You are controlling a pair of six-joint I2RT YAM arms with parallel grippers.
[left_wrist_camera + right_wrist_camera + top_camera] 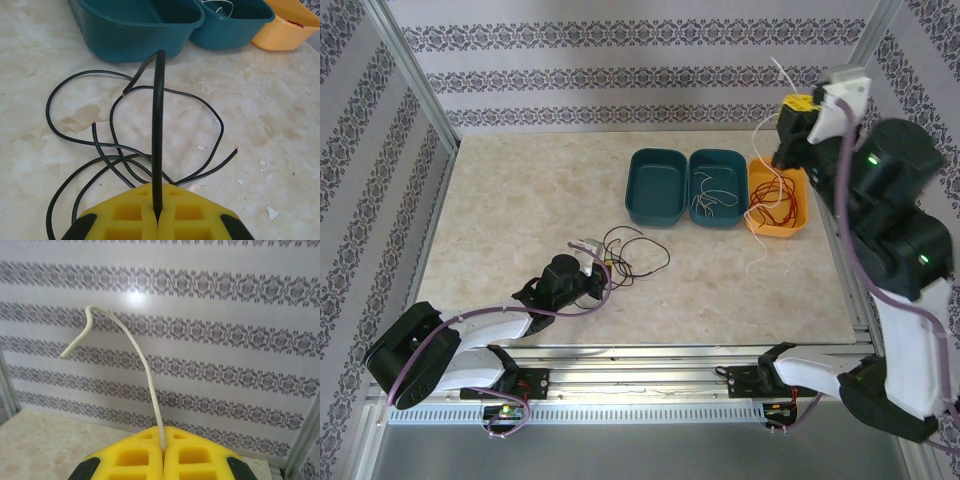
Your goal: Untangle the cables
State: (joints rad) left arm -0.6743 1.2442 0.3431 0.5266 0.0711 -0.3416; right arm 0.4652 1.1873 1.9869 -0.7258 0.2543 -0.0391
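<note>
Left gripper [158,220] pinched shut on black cable [158,125], its loops on tabletop [280,125] | right gripper [163,452] clamping white cable [142,360], raised, top view's upper right | middle teal bin [720,222]: white wires [705,205] | orange bin [778,235] beside it: red wires [775,210]

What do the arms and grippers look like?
The left arm and right arm have black joint housings, white links and a purple cable each. Green lights glow on the right arm. The left gripper and right gripper are yellow, with square cut-outs and black sides.
</note>
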